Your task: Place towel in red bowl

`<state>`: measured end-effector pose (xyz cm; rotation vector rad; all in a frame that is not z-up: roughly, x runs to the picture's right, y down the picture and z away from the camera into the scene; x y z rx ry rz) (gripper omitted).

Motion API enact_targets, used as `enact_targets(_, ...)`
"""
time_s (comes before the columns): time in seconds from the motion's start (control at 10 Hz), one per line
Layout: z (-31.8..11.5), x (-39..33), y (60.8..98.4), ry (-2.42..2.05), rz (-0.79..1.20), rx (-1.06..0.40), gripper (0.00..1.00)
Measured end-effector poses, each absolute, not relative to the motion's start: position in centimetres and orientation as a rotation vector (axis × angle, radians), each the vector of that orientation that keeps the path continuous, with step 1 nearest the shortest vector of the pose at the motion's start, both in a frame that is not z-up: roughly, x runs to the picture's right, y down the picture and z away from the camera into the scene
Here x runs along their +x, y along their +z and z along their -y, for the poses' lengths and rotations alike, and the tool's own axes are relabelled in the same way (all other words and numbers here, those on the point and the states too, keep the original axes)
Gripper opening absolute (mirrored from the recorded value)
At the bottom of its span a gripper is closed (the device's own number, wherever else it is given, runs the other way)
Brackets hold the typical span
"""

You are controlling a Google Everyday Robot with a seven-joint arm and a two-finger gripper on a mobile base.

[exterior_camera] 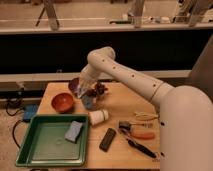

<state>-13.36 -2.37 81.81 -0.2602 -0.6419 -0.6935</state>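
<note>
The red bowl stands at the table's left, in front of the purple bowl. My gripper hangs well above the table, between the purple bowl and a small dark blue cup, just right of the red bowl. A pale blue-grey cloth, the towel, shows at the gripper's tip and seems held in it, above the table. The arm comes in from the right and hides part of the purple bowl.
A green tray at the front left holds a blue sponge pad. A white cup lies on its side. A black remote, an orange-handled tool and a dark object lie to the right.
</note>
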Motion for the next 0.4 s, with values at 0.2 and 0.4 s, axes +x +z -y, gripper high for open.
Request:
enact_targets(0.2,1.7,-14.7,81.8,-0.717,0.659,-0.260,0.00)
enact_targets(0.4,0.6,-17.2,82.1,-0.748,0.682,-0.257,0.00)
